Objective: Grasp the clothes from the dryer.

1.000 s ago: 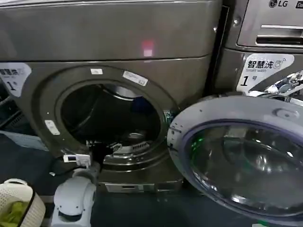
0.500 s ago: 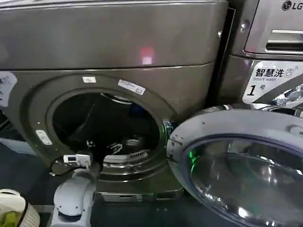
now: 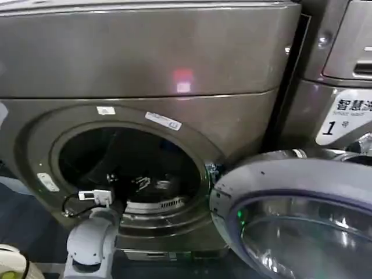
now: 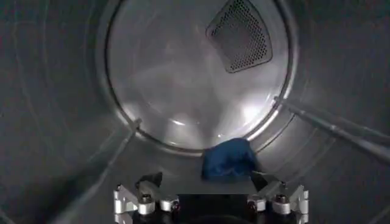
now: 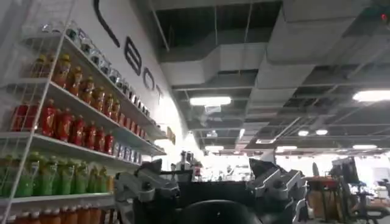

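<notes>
The dryer (image 3: 151, 52) is a large grey-brown front-loader with a small red panel light (image 3: 183, 80). Its round porthole (image 3: 131, 163) stands open and its door (image 3: 290, 192) is swung out at the lower right. My white left arm reaches up through the porthole, with the left gripper (image 3: 135, 183) inside the drum. In the left wrist view the left gripper (image 4: 207, 181) is open. A crumpled blue piece of clothes (image 4: 228, 159) lies on the drum floor just beyond the fingertips, a little toward one finger (image 4: 265, 181). The right gripper (image 5: 207, 170) is open, pointing up toward a ceiling.
A neighbouring machine (image 3: 349, 87) with a "1" label stands right of the dryer. A white basket rim (image 3: 10, 263) shows at the bottom left corner. The drum has a back vent (image 4: 239, 33) and raised ribs (image 4: 332, 125). Shelves of bottles (image 5: 67, 128) stand beside the right gripper.
The head view has drawn closer to the dryer, so the porthole looks larger and the basket has slid nearly out of frame. The left gripper sits slightly deeper in the drum.
</notes>
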{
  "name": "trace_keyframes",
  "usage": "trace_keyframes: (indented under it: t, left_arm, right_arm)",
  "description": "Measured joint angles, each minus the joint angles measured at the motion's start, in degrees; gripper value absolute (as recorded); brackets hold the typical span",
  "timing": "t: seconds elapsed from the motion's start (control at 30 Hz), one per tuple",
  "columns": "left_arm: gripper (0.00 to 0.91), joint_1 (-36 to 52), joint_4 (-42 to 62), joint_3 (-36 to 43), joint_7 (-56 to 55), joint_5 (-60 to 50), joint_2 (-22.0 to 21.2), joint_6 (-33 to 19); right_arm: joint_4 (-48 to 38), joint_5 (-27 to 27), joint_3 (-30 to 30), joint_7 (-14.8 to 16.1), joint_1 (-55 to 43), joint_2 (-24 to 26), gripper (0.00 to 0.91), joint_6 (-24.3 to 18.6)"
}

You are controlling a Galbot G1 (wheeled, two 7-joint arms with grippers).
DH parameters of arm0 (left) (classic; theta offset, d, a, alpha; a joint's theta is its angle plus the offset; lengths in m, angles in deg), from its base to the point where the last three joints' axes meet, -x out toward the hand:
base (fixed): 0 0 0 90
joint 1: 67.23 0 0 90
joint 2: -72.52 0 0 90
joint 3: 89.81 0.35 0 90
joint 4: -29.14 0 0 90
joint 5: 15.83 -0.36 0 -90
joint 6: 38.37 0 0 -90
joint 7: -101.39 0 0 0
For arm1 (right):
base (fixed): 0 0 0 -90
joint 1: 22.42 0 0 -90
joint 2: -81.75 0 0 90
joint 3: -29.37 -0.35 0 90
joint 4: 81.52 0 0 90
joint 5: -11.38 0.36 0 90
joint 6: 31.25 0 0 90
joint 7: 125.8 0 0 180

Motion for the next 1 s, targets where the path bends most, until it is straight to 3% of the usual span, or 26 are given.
trace_keyframes:
  t: [0.23, 0.63, 0.73, 1.0]
  left_arm:
    - [0.907, 3.3, 3.2, 1.3, 9.0, -9.8, 0.2, 0.0]
    - [0.907, 12.1, 9.8, 0.2, 46.1, -45.3, 0.8, -1.5]
    - [0.907, 14.3, 10.7, 0.0, 53.7, -52.3, 1.1, -8.1]
    - [0.907, 19.8, 14.1, 0.6, 65.3, -66.9, 2.0, -35.1]
  right_arm:
    - [0.1, 0.0, 0.5, 0.3, -0.2, 0.0, 0.907, -0.1]
    - [-0.1, 0.0, 0.5, 0.5, 0.1, 0.1, 0.907, -0.3]
    - [-0.1, 0.0, 0.5, 0.5, 0.1, 0.1, 0.907, -0.3]
    - [0.0, 0.0, 0.7, 0.5, 0.1, -0.1, 0.907, -0.3]
